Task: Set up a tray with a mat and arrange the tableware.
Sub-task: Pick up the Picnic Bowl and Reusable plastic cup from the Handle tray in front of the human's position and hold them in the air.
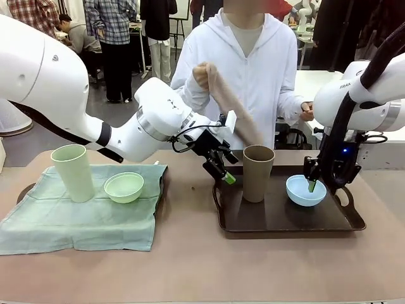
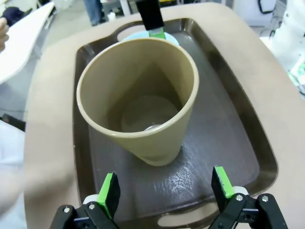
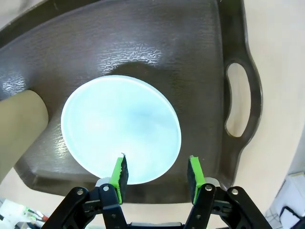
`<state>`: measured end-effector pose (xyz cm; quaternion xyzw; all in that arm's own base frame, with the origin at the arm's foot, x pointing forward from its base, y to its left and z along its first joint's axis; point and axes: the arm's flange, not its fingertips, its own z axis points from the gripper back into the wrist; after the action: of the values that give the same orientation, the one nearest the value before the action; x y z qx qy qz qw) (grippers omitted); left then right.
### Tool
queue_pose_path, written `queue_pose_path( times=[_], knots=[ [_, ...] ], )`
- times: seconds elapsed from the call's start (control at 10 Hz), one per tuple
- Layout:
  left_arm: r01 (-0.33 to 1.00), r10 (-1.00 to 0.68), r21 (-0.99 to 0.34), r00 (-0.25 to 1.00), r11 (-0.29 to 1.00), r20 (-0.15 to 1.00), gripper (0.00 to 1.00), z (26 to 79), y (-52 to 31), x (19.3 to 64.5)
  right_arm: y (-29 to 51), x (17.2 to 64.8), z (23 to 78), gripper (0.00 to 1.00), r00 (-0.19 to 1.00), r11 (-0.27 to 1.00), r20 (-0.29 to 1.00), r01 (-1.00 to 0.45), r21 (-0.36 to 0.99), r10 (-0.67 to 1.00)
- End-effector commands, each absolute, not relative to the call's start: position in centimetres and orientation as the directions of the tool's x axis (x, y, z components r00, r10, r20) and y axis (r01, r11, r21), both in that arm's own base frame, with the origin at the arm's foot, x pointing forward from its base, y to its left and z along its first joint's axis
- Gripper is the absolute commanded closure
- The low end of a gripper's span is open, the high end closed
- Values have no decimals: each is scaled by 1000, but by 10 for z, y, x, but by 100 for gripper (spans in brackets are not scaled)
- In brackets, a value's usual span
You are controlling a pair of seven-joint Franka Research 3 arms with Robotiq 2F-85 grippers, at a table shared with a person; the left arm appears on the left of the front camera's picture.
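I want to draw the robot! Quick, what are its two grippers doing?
Left gripper: open, empty, near the brown tumbler.
Right gripper: open, astride the rim of the light blue bowl, not gripping.

From the fixed front camera, looking across the beige tabletop toward the person in a white hooded top at the far edge, at middle distance. From the left wrist, peering steeply down, close, past the left claw into the tall brown matte plastic tumbler. From the right wrist, facing straight down, close above the small round light blue plastic bowl. Sharing in all three: the dark brown rectangular plastic tray, tumbler and bowl.
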<state>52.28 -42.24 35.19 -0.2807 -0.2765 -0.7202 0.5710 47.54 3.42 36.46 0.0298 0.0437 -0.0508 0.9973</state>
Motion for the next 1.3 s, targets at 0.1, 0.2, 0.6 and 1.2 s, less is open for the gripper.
queue_pose_path(
  times=[0.1, 0.2, 0.6, 1.2],
  knots=[
    [992, -642, 48, -111, -114, 759, 0, 347, -430, 527, 30, 475, 351, 34, 995, 993, -73, 73, 92, -67],
    [995, -653, 17, -79, -101, 753, 0, 345, -437, 527, 30, 475, 351, 34, 996, 992, -69, 71, 100, -65],
    [995, -690, -33, -38, -89, 723, 0, 333, -464, 529, 27, 476, 349, 34, 997, 990, -56, 64, 127, -58],
    [991, -718, -63, -43, -120, 695, 0, 318, -493, 540, 27, 477, 352, 34, 995, 986, -48, 93, 140, -87]
  ],
)
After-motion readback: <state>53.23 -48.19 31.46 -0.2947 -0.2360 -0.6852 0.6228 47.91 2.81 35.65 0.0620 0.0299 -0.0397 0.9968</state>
